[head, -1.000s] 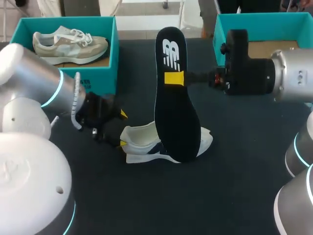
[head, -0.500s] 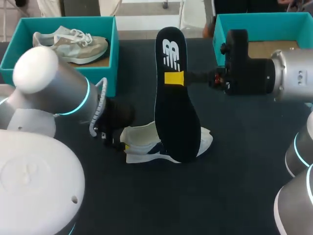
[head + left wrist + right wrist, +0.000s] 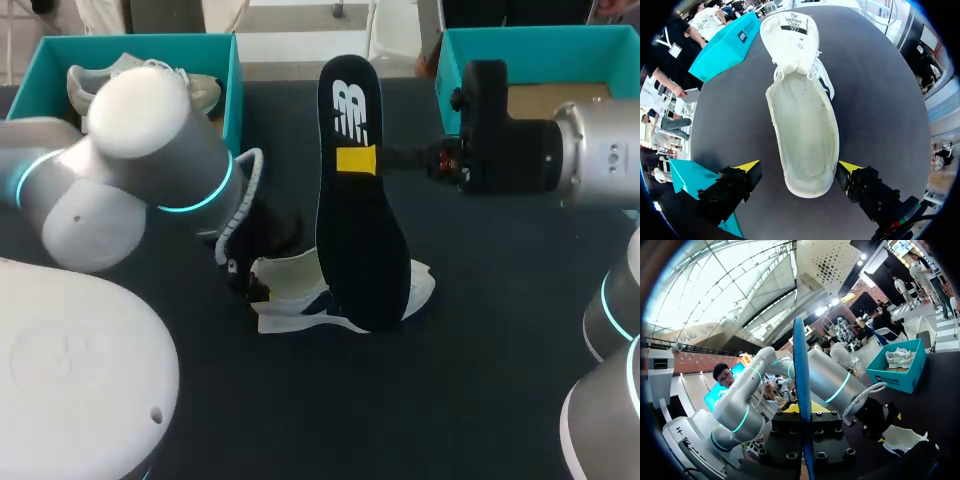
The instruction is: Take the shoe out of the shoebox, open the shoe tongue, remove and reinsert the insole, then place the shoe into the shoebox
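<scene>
A white shoe (image 3: pixel 300 300) lies on the dark table with its tongue (image 3: pixel 792 35) folded back and its inside bare (image 3: pixel 805 130). My left gripper (image 3: pixel 799 167) is open, a yellow-tipped finger (image 3: pixel 747 166) standing on each side of the heel without touching it. In the head view the left gripper (image 3: pixel 252 286) is mostly hidden under the arm's wrist. My right gripper (image 3: pixel 358 160) is shut on the black insole (image 3: pixel 355 240), which hangs upright in the air. The right wrist view shows the insole (image 3: pixel 801 390) edge-on between the right gripper's fingers (image 3: pixel 807 407).
A teal shoebox (image 3: pixel 232 100) at the back left holds a beige shoe (image 3: pixel 200 90), partly hidden by my left arm's elbow. Another teal shoebox (image 3: pixel 460 45) stands at the back right behind my right arm.
My left arm has swung to the right and in toward the shoe, bringing its open gripper around the heel. The right arm and the insole have stayed put.
</scene>
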`<state>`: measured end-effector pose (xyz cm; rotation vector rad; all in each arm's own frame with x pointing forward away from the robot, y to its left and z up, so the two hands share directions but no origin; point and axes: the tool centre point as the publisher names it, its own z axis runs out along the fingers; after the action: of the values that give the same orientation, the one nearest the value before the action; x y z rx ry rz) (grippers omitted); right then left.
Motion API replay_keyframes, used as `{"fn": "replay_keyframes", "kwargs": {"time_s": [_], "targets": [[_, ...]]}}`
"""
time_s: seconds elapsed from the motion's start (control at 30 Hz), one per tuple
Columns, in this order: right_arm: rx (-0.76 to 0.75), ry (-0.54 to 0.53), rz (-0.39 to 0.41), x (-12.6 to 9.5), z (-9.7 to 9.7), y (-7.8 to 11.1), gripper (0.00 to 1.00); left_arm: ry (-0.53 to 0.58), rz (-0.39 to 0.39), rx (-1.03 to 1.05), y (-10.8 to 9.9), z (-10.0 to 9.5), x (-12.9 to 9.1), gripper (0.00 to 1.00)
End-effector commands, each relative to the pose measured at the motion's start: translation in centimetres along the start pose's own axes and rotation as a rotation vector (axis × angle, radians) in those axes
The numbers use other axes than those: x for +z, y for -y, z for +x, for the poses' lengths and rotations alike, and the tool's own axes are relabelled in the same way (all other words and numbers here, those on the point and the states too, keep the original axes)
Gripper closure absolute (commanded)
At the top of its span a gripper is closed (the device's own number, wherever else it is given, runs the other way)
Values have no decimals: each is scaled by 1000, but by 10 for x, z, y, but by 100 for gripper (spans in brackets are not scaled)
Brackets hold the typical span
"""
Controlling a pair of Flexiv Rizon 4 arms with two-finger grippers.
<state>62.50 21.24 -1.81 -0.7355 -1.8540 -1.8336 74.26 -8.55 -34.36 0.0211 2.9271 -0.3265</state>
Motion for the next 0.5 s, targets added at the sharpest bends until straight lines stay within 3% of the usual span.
{"fn": "replay_keyframes", "kwargs": {"time_s": [0.03, 0.3, 0.5], "targets": [[2, 2, 2, 6, -1, -2, 100, -18, -102, -4, 7, -4, 6, 0], [2, 2, 2, 6, -1, -2, 100, -35, -107, -8, 8, -4, 5, 0], [2, 2, 2, 6, -1, -2, 100, -115, -87, -32, 9, -4, -2, 0]]}}
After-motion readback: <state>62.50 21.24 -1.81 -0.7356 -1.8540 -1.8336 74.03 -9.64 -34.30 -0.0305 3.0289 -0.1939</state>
